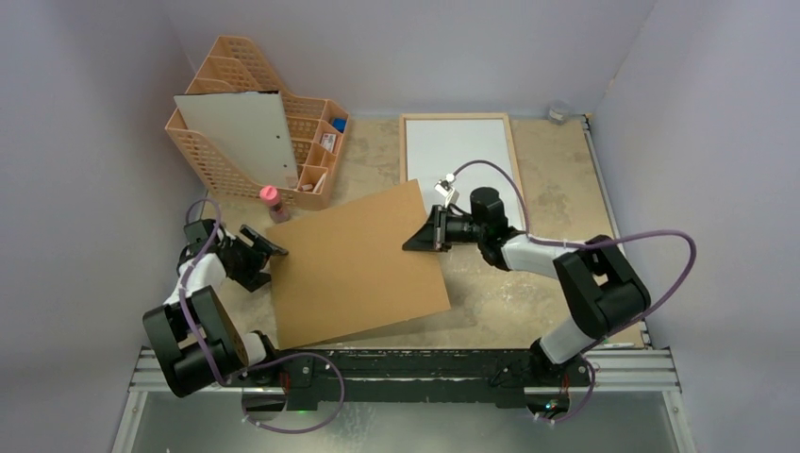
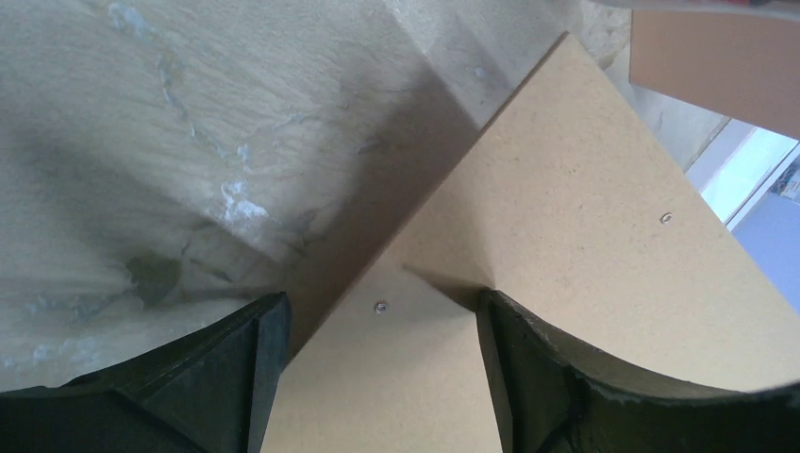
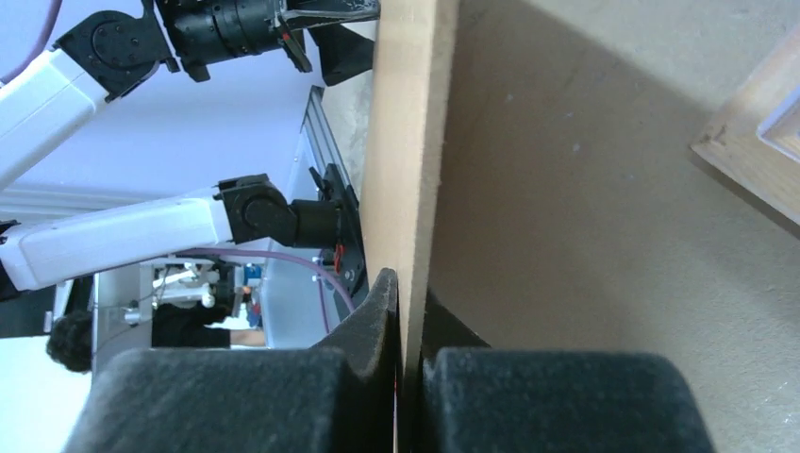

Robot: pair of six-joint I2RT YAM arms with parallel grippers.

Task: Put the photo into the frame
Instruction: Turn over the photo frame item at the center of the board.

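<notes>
No words, numbers or signs can be read in any of the views. The brown board [image 1: 358,264] is plain on the side that shows. The frame [image 1: 458,117] has no print on it. The small packs [image 1: 328,142] in the peach file holder [image 1: 203,156] have some red and white marks on them, but they are too small to make out.

Overhead camera looks down from the near side, flat brown fibreboard sheet [image 1: 357,269] mid-view. Left wrist camera hangs close over that sheet's corner; right wrist camera sights along its edge, past the right tool [image 3: 408,294]. All share it.
</notes>
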